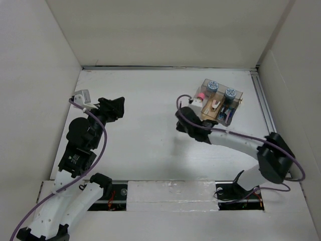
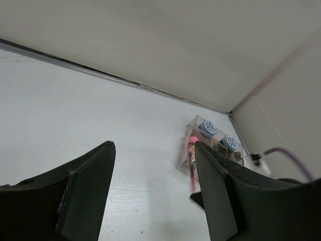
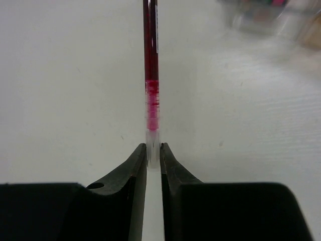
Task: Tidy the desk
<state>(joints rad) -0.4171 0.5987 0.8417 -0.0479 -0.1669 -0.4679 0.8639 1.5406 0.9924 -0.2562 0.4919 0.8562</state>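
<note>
1. From above, we see the clear box (image 1: 219, 103) in the upper right of the frame. It sits on the desk (image 1: 145, 145), near the metal rail (image 1: 264, 103) that runs down the right side. Two blue round pieces (image 1: 213, 85) lie in neighbouring compartments along the box's upper edge. The other compartments hold small light and dark items that we cannot name. The right arm (image 1: 235, 142) reaches in from the lower right to the box's left side. The left gripper (image 1: 119, 106) hangs over the left half of the desk, well apart from the box. The desk is a plain white top filling the middle of the frame, enclosed by white walls (image 1: 170, 30).
2. In the left wrist view, the left gripper's fingers (image 2: 88, 183) stand wide apart at the bottom, with nothing between them. The box lies right of centre, and both blue round pieces show in it. A pen (image 2: 192, 168), pink and blurred, stands just left of the box. A purple cable (image 2: 288, 153) loops at the right edge.
3. In the right wrist view, the right gripper (image 3: 154, 149) is clamped on the pen's clear end. The pen runs straight up the middle of the frame and turns red higher up. The box is a blur in the upper right corner, with bare white desk all around.
</note>
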